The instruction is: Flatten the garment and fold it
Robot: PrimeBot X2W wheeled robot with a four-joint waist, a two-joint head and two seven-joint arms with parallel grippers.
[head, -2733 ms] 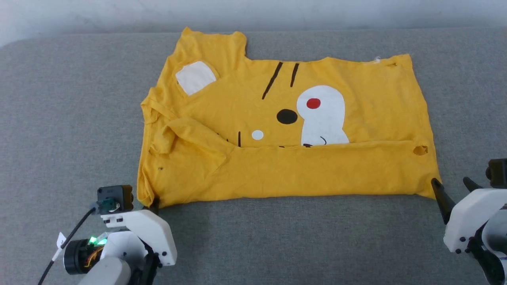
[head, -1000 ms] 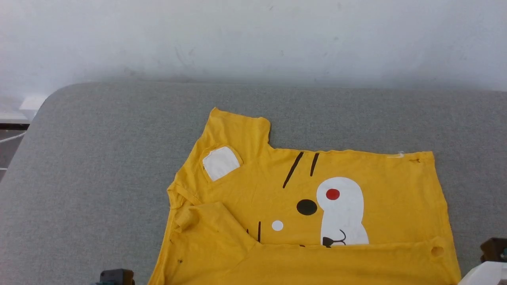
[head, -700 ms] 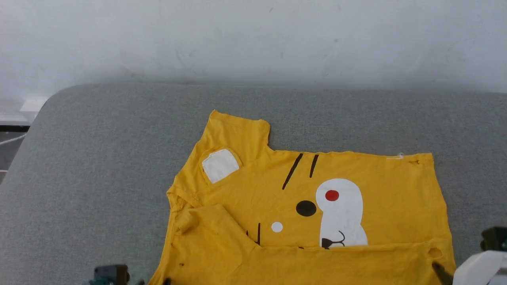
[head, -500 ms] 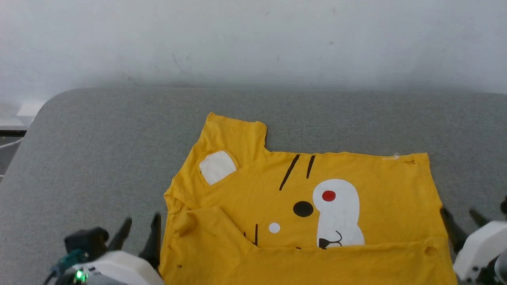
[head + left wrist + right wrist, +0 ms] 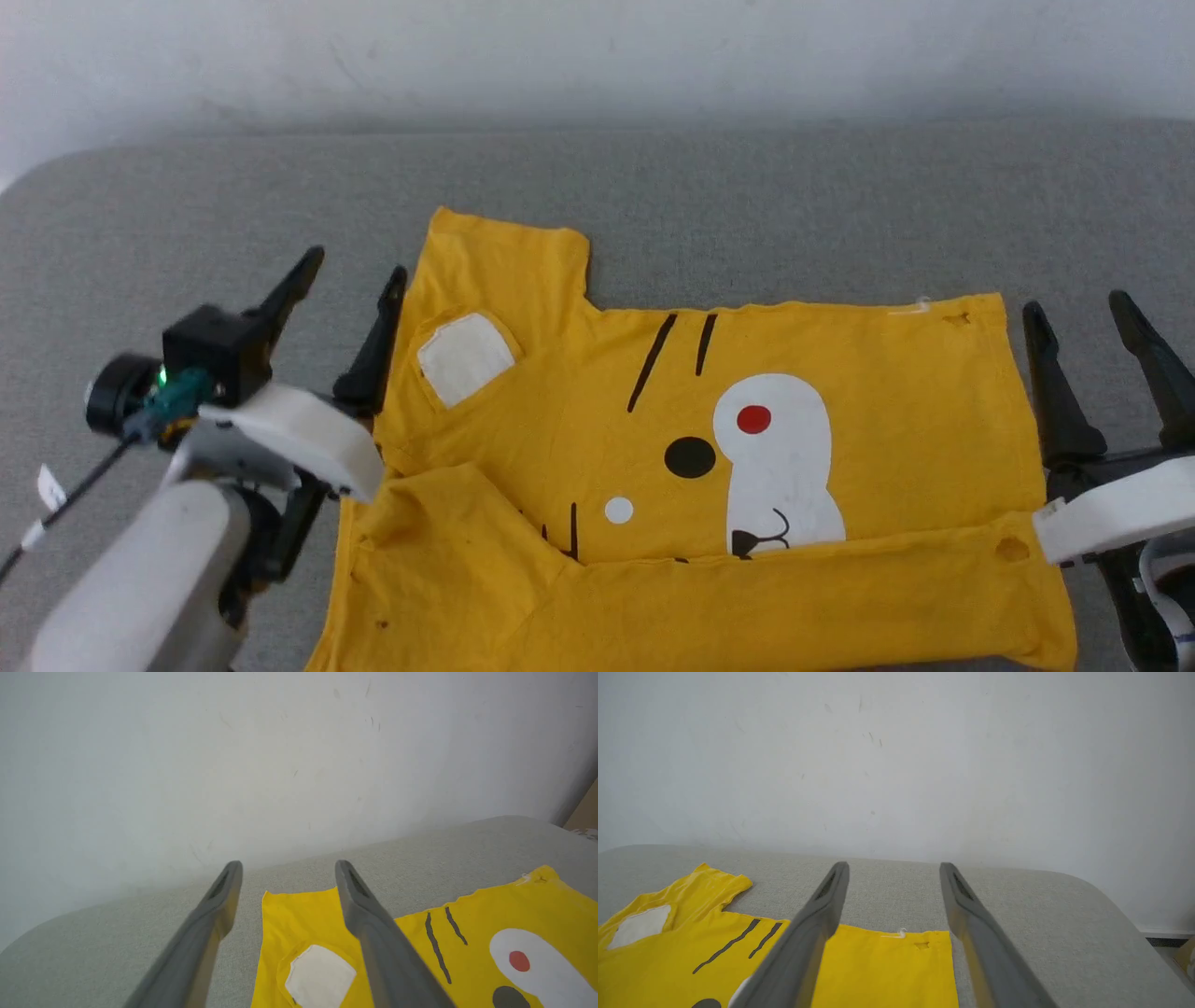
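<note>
At the left, the left gripper [image 5: 358, 262] is seen over the counter [image 5: 747, 187], close beside the left edge of the garment [image 5: 896, 420]. Its jaws are spread wide with nothing held between them, and they are pointed toward the far sleeve [image 5: 509, 261]. The garment is laid print side up across the middle of the counter, its length running left to right, well clear of the back edge. It is judged to be largely flattened, as the printed face [image 5: 770, 448] lies smooth with few wrinkles. One lengthwise fold is judged to be in place: a plain yellow band [image 5: 747, 607] along the near long side is turned over onto the front, and the lower part of the printed face is covered by it. At its left end this band is bunched where the near sleeve seems to be tucked in, so some tidying may be needed there. The far sleeve is spread flat and juts toward the back edge. The matching fold of the far long side is therefore taken as not yet made, and the crosswise folds are left to come after it. At the right, the right gripper [image 5: 1074, 303] is placed just beside the garment's right edge, its jaws likewise apart and empty.
</note>
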